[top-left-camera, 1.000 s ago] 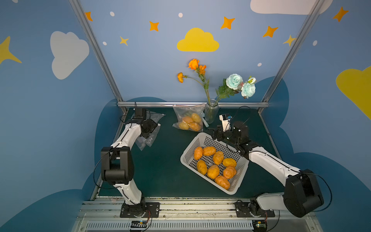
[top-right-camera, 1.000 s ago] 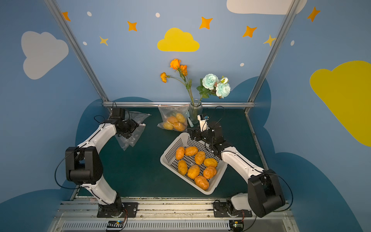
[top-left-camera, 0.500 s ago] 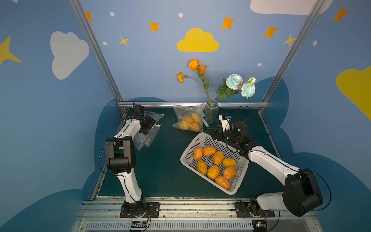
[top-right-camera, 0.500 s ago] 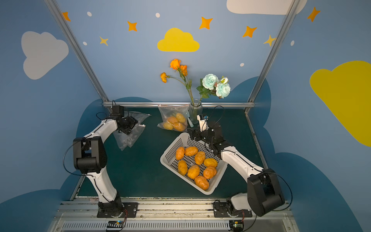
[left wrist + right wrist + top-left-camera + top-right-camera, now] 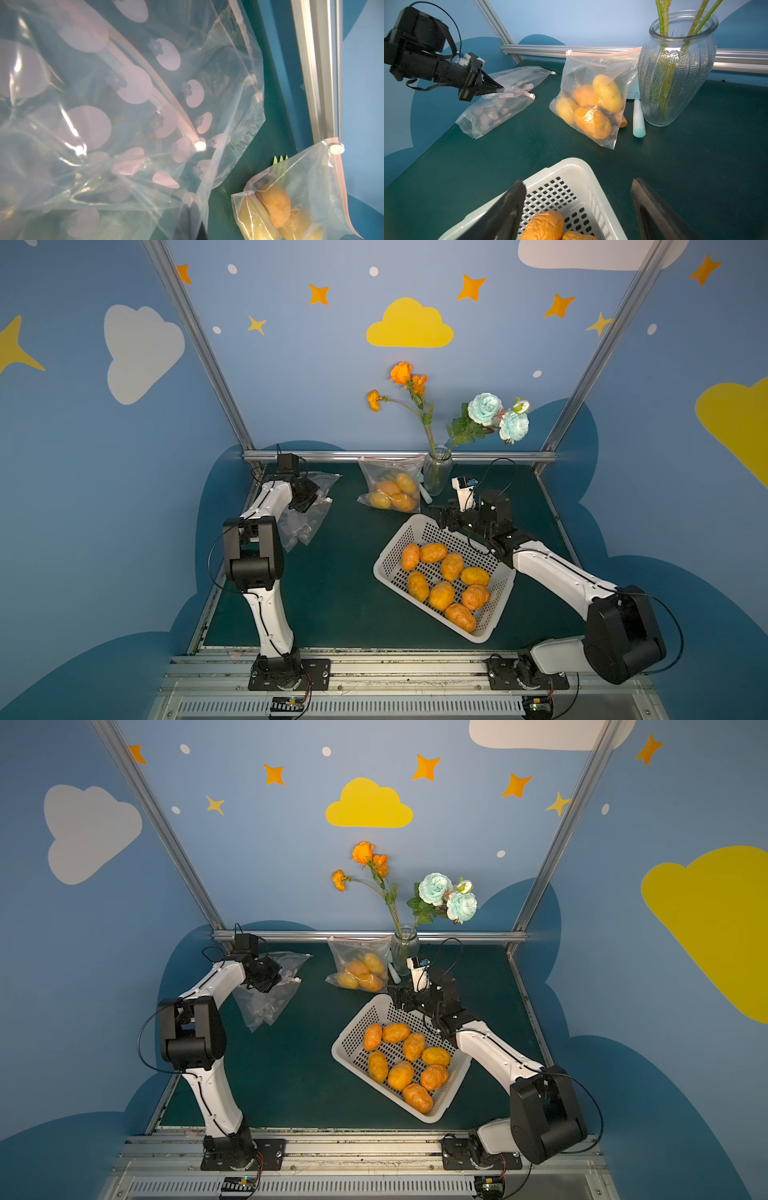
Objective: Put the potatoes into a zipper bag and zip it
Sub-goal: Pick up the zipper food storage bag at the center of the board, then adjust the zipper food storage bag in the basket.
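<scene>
The green table [image 5: 332,593] bears a white basket [image 5: 392,545], filled zipper bag [image 5: 390,489], empty bag [image 5: 303,524] and glass vase [image 5: 436,472].

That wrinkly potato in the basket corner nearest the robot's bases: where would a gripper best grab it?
Likely across its narrow middle, coming straight down from above. The wrinkled potato lies flat on its long side in a corner of the basket, so the walls block a sideways approach. One finger would have to slip between it and the neighbouring potato, which sits close.

In the left wrist view the left gripper [image 5: 192,224] is only a dark blur behind the empty bag [image 5: 124,104]. Between the jaws of the right gripper [image 5: 577,184], the potatoes [image 5: 544,225] and the basket [image 5: 571,164] run off the picture's edge.
</scene>
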`<state>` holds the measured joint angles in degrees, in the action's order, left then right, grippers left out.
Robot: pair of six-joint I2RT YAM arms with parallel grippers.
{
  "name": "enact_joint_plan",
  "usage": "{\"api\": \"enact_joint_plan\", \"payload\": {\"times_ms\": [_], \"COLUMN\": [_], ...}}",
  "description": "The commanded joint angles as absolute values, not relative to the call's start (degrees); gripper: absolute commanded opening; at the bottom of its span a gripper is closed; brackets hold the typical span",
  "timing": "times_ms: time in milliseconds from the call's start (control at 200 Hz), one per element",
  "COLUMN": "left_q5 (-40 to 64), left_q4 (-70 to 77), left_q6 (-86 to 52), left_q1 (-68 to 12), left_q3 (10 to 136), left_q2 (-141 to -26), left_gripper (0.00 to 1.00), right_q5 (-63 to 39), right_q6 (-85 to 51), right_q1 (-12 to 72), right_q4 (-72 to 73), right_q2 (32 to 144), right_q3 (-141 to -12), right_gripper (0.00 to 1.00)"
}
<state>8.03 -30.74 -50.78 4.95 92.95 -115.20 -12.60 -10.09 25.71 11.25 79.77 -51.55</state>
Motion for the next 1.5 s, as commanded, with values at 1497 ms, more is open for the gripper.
{"api": "enact_joint_plan", "payload": {"times_ms": [1497], "left_q5": [42.2], "left_q4": [12.2], "left_q6": [-26.6], "left_q1": [-34.2], "left_q3": [50.7], "left_q2": [-78.4], "left_gripper": [0.02], "right_q5": [-2.3], "right_q6": [-43.2], "right_q1": [23.8], "right_q4": [13.8], "right_q2": [57.9], "right_q3": [-35.6], "right_gripper": [0.92]}}
